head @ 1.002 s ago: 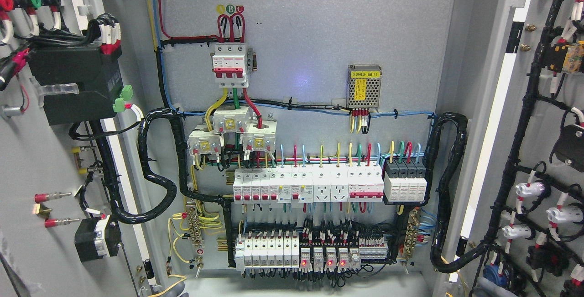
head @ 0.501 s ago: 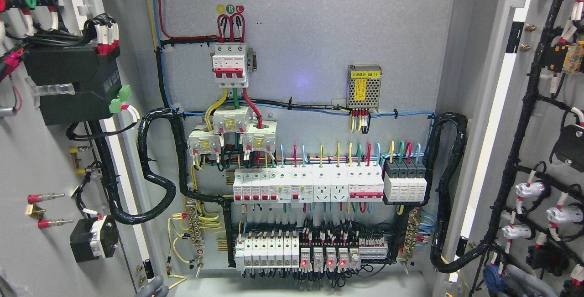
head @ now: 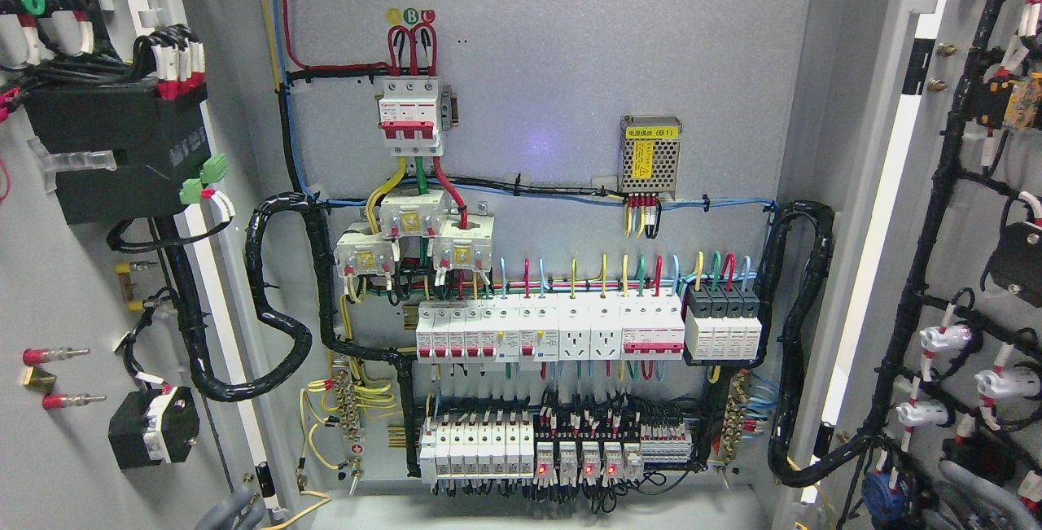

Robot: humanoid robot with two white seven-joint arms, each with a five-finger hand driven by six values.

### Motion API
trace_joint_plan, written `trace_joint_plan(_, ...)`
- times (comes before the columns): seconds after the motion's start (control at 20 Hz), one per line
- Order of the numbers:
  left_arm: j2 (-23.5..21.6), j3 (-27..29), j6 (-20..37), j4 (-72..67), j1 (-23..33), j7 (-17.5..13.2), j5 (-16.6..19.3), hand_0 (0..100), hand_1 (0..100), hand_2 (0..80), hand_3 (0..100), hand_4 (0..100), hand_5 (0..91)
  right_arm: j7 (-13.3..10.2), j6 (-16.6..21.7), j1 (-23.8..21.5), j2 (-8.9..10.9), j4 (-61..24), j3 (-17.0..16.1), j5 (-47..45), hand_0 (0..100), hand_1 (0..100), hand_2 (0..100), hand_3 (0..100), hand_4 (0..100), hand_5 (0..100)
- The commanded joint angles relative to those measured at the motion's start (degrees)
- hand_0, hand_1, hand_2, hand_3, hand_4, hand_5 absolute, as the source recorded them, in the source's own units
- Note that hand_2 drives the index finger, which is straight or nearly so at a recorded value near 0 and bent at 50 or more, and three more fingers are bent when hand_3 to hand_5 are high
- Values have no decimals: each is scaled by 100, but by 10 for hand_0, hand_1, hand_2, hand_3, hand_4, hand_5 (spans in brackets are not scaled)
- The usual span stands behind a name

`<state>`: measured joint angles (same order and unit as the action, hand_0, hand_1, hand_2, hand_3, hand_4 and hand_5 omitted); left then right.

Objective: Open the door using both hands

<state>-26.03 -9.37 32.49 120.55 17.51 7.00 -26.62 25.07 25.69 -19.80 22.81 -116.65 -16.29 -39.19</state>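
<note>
With both doors swung wide, the inside of the electrical cabinet fills the head view. The left door stands open at the picture's left, its inner face turned toward the camera and carrying a black module, red-tipped studs and a bundle of black cable. The right door stands open at the picture's right, its inner face lined with a black wiring harness and white connectors.

At the bottom edge, just beside the lower corner of the left door, grey fingers of the left hand poke into view; only their tips show, close together, and whether they touch the door or grip anything I cannot tell. At the lower right corner, grey fingers of the right hand lie in front of the right door's lower wiring (most of the hand is cut off by the frame), and its grip cannot be made out either.

Between the doors, the back panel holds a red-and-white main breaker near the top, a small perforated power supply to its right, and two rows of white breakers lower down, with red indicator lights lit in the bottom row.
</note>
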Motion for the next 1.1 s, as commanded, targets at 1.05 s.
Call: trace_joint_plan(1.05,-157,1411,-50,-85,271,3,-1266,0,0,0,0,0,0,15,41,-182,-13,300,-735,-546,191,0,0,0,0,0)
